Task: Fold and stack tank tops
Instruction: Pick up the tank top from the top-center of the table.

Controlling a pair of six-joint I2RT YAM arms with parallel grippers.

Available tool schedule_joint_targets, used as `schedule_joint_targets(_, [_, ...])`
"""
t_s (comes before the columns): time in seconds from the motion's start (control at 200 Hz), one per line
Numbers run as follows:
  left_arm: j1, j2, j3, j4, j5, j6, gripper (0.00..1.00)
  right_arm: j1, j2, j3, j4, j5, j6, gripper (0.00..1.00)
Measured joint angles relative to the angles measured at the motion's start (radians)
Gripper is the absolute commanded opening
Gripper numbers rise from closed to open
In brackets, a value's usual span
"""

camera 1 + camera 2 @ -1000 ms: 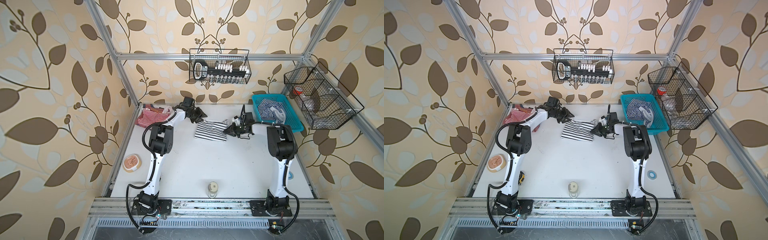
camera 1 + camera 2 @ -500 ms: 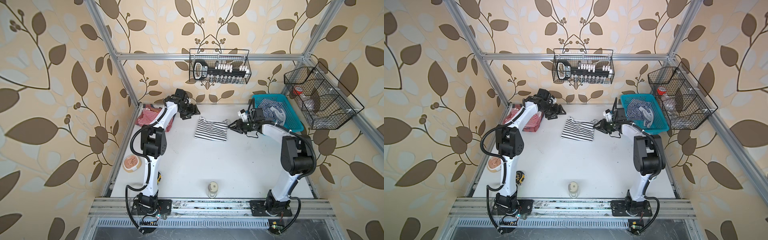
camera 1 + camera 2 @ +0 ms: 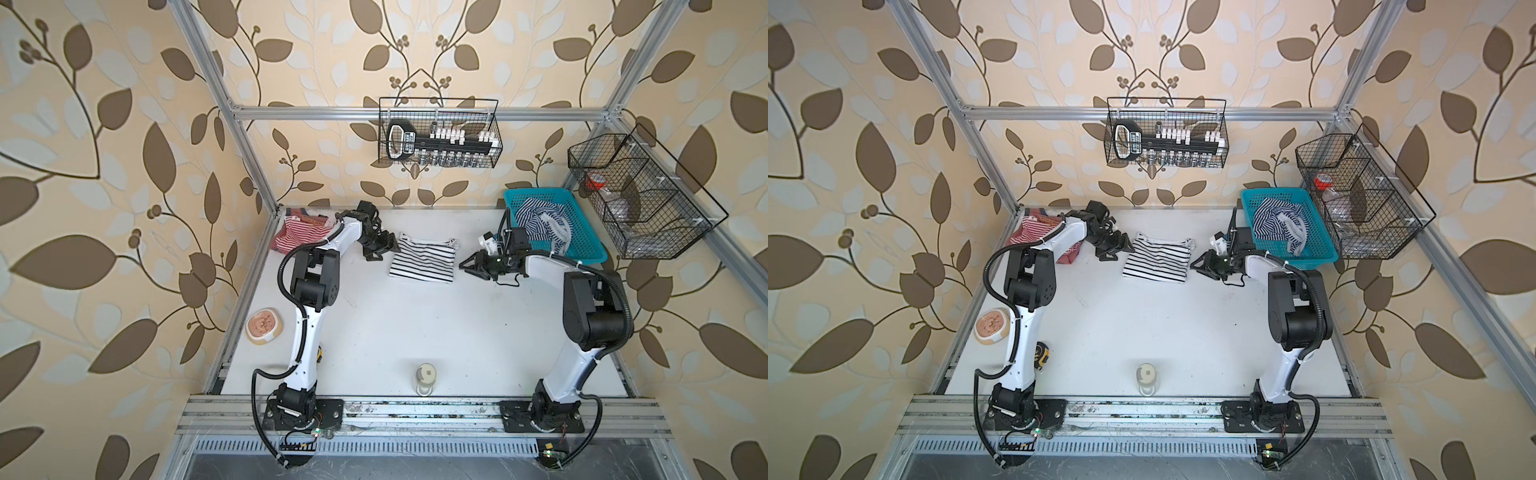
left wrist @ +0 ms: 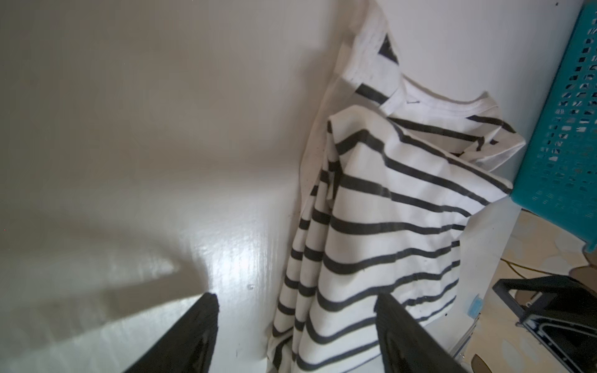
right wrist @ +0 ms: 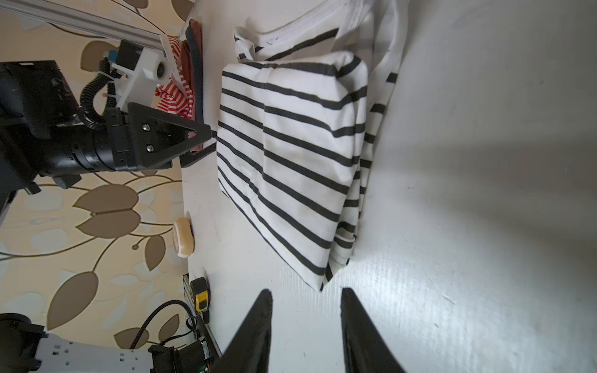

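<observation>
Black-striped tank top (image 3: 422, 261) folded flat at rear centre of table (image 3: 415, 328), ungripped. Left pincer (image 3: 384, 250) just beside one side edge, spread wide, empty; right pincer (image 3: 467, 268) just beside the opposite edge, narrowly parted, empty. Judged step: stacking. Next, probably: grip side edges, transfer onto red-and-white tank top (image 3: 301, 232) at rear left corner. Open room frontward; blue basket (image 3: 582, 245) close on right.

Cream wallpaper (image 3: 104, 166) with brown leaf sprigs, behind aluminium frame rails (image 3: 332, 113). Glossy white tabletop (image 3: 415, 324), with soft glare, lies beneath the left gripper (image 3: 380, 250) and right gripper (image 3: 468, 266). One black wire basket (image 3: 384, 116) hangs beyond them; a second wire basket (image 3: 673, 237), outboard of the right gripper.
</observation>
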Motion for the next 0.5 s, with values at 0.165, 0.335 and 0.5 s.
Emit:
schedule_joint_targets(0.165, [-0.006, 0.011, -0.003, 0.026, 0.022, -0.009, 0.79, -0.002, 0.087, 0.017, 0.031, 0.000, 0.017, 0.37])
schedule_joint_targets(0.335, [-0.028, 0.019, -0.003, 0.050, 0.051, -0.014, 0.79, 0.006, 0.158, 0.039, 0.041, 0.000, 0.035, 0.38])
schedule_joint_targets(0.5, [-0.048, 0.026, -0.006, 0.080, 0.077, -0.019, 0.78, 0.035, 0.203, 0.080, 0.068, -0.004, 0.051, 0.38])
